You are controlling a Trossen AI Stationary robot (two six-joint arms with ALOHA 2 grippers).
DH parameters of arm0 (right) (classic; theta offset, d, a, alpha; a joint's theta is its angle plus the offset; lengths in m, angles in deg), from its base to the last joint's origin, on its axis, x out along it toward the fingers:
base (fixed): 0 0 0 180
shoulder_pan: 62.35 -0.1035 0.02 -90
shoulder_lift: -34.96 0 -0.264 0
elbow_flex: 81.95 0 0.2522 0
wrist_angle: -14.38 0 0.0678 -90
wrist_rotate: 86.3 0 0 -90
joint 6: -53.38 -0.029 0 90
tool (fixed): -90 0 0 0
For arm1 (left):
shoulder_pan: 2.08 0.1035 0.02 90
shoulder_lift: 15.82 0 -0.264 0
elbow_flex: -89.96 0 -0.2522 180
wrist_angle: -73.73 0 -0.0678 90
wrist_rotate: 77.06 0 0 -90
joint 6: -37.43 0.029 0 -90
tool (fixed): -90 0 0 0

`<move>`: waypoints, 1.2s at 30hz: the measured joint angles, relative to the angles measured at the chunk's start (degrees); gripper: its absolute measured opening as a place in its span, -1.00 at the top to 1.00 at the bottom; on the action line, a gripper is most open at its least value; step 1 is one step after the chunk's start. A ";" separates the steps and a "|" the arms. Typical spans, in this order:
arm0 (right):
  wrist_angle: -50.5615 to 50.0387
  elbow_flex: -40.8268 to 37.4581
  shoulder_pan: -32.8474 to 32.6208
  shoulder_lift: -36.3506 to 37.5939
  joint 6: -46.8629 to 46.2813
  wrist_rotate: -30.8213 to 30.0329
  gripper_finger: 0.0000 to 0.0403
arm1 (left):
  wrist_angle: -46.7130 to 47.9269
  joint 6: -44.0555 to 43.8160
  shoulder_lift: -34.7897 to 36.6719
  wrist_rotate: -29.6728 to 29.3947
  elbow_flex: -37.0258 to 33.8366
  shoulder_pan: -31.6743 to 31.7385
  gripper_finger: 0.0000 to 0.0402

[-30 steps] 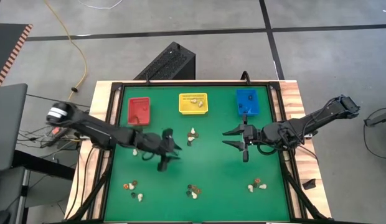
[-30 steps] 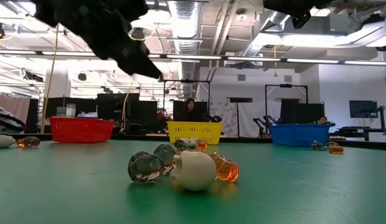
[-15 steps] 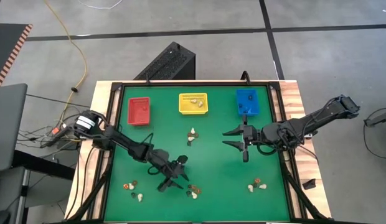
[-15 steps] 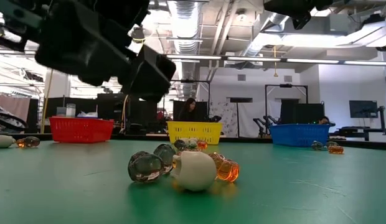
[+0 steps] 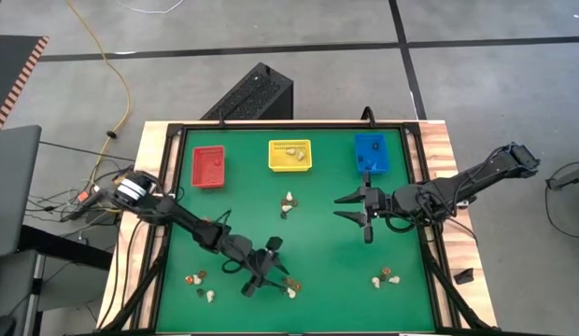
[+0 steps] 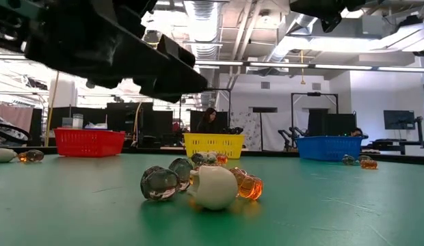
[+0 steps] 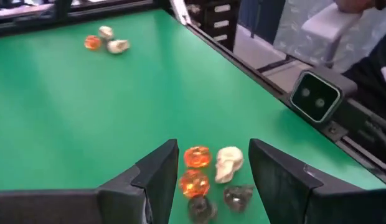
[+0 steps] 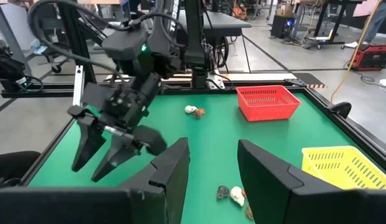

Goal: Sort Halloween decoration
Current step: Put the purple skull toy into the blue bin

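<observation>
The Halloween decoration lies in small heaps on the green table. One heap [image 5: 288, 287] near the front edge holds a cream skull [image 7: 229, 163], two orange pieces [image 7: 197, 157] and two dark ones [image 7: 238, 196]. My left gripper [image 5: 269, 271] hovers open just left of and above this heap; in the left wrist view its fingers [image 7: 157, 177] frame the heap without touching. The low view shows the same heap [image 6: 202, 184] resting on the table under the dark gripper [image 6: 130, 55]. My right gripper [image 5: 344, 207] waits open, raised, right of centre.
The red bin [image 5: 208, 166], yellow bin [image 5: 289, 154] and blue bin [image 5: 371, 152] stand along the far edge. Other trinket heaps lie at centre [image 5: 288, 201], front left [image 5: 198, 278] and front right [image 5: 383, 275]. A raised black frame [image 5: 416, 168] edges the table.
My left gripper has swung from the table's middle toward the near edge and somewhat right, sinking and tipping more level, and now stands by the front heap. It stays open. The trinkets have not moved.
</observation>
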 joint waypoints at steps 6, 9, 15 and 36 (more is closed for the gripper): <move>-0.24 0.02 -0.02 0.00 0.00 0.00 0.17 | 1.53 1.32 -5.06 0.02 4.18 0.13 0.08; -0.60 0.02 -0.03 0.00 -0.02 0.00 0.17 | 2.92 0.27 -5.54 -0.03 3.97 0.65 0.08; -0.56 0.02 -0.02 0.00 -0.04 0.09 0.17 | 5.93 -0.61 -5.59 -0.04 3.69 1.17 0.08; -0.34 0.02 0.02 0.00 -0.04 0.14 0.17 | 9.72 -1.63 -5.57 -4.49 3.70 1.14 0.08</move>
